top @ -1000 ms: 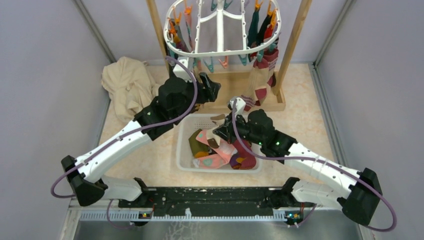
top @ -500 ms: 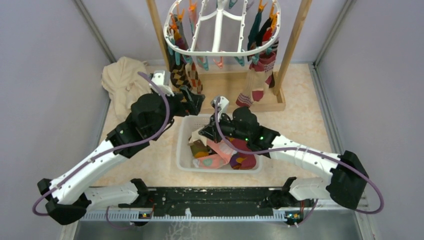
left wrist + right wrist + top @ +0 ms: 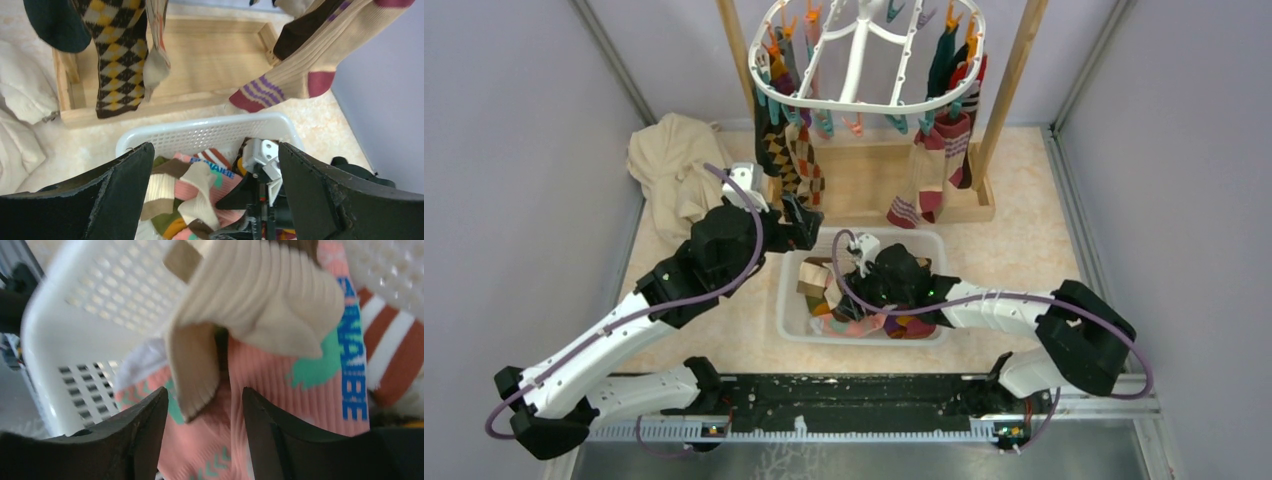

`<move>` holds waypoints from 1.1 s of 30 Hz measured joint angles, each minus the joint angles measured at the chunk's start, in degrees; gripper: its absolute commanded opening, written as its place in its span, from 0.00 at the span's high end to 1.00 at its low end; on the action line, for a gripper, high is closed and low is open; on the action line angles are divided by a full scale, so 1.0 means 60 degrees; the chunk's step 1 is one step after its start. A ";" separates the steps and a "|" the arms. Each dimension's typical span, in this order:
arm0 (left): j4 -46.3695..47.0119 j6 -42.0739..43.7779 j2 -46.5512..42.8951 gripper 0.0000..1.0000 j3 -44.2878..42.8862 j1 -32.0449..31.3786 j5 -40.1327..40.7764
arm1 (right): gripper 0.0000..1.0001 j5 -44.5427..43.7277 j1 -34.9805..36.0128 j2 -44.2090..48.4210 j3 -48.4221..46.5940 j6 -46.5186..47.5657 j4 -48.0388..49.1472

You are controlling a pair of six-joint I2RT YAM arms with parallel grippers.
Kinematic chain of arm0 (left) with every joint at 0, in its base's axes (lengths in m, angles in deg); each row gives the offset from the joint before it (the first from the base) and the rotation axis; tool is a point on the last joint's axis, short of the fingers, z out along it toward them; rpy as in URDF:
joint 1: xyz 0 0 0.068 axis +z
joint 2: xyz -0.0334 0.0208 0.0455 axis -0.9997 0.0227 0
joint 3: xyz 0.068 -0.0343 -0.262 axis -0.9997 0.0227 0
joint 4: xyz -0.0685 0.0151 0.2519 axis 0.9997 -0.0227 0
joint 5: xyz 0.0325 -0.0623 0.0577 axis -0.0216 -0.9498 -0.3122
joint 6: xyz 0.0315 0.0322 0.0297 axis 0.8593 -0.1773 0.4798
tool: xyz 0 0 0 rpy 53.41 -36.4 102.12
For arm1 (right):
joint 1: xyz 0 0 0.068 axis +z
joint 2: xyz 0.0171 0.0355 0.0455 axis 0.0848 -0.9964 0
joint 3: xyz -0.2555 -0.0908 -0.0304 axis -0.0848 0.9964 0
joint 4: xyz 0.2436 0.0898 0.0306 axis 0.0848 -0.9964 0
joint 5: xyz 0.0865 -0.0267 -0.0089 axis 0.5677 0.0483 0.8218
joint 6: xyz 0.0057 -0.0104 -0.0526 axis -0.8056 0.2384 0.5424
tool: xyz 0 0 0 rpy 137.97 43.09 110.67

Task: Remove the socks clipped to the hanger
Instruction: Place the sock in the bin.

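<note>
Socks [image 3: 790,165] hang from the hanger [image 3: 857,62] behind the basket [image 3: 785,300], which holds more socks; cloth [image 3: 669,165] lies left.

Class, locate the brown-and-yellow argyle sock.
In the top view, the brown-and-yellow argyle sock hangs from the white oval plastic hanger's left side, just beyond the left gripper.

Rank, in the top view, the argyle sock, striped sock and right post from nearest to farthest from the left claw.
1. argyle sock, hanging just behind the left claw.
2. striped sock, hanging off to the claw's right.
3. right post, far right, at the back.
</note>
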 measured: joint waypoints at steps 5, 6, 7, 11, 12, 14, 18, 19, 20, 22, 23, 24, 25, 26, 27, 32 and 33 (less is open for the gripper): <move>-0.0262 -0.0208 -0.0171 0.01 0.0612 0.0000 -0.0004 | 0.32 -0.0324 0.0087 0.1523 0.1202 -0.0069 -0.0816; -0.0335 -0.0259 -0.0193 0.01 0.0721 0.0000 -0.0007 | 0.31 -0.0346 0.0087 0.1676 0.1249 -0.0073 -0.0892; -0.0368 -0.0295 -0.0200 0.01 0.0798 0.0000 -0.0007 | 0.29 -0.0426 0.0095 0.2138 0.1351 -0.0098 -0.1137; -0.0488 -0.0463 -0.0171 0.01 0.1042 0.0000 -0.0117 | 0.27 -0.0911 0.0106 0.4175 0.1395 -0.0131 -0.2255; -0.0506 -0.0506 -0.0113 0.01 0.1053 0.0000 -0.0189 | 0.28 -0.1067 0.0106 0.4550 0.1344 -0.0127 -0.2492; -0.0503 -0.0557 0.0106 0.01 0.1053 -0.0004 -0.0350 | 0.33 -0.1581 0.0106 0.5038 0.1020 -0.0131 -0.3249; -0.0550 -0.0648 0.0885 0.03 0.1053 -0.0058 -0.0674 | 0.51 -0.2466 0.0106 0.4794 0.0364 -0.0124 -0.4222; -0.0572 -0.0670 0.1107 0.03 0.1053 -0.0095 -0.0754 | 0.51 -0.2645 0.0106 0.4634 0.0262 -0.0124 -0.4386; -0.0597 -0.0688 0.1308 0.03 0.1056 -0.0138 -0.0812 | 0.51 -0.2805 0.0106 0.4462 0.0211 -0.0138 -0.4564; -0.0670 -0.0729 0.1719 0.03 0.1056 -0.0219 -0.0914 | 0.51 -0.3020 0.0106 0.4167 0.0197 -0.0175 -0.4787; -0.0725 -0.0750 0.1887 0.03 0.1060 -0.0237 -0.0965 | 0.49 -0.3144 0.0106 0.3985 0.0197 -0.0193 -0.4983; -0.0805 -0.0776 0.2051 0.03 0.1075 -0.0259 -0.1024 | 0.47 -0.3217 0.0106 0.3872 0.0197 -0.0215 -0.5100; -0.0827 -0.0798 0.2164 0.03 0.1107 -0.0270 -0.1071 | 0.47 -0.3300 0.0106 0.3752 0.0197 -0.0277 -0.5198; -0.0827 -0.0838 0.2284 0.03 0.1191 -0.0277 -0.1133 | 0.47 -0.3395 0.0106 0.3606 0.0197 -0.0346 -0.5286; -0.0809 -0.0882 0.2371 0.03 0.1333 -0.0277 -0.1180 | 0.47 -0.3479 0.0106 0.3424 0.0197 -0.0408 -0.5380; -0.0769 -0.1118 0.3027 0.03 0.2197 -0.0324 -0.1381 | 0.46 -0.3789 0.0106 0.2240 0.0219 -0.0860 -0.5410; -0.0769 -0.1162 0.3275 0.04 0.2302 -0.0324 -0.1432 | 0.46 -0.3840 0.0106 0.1938 0.0229 -0.0958 -0.5340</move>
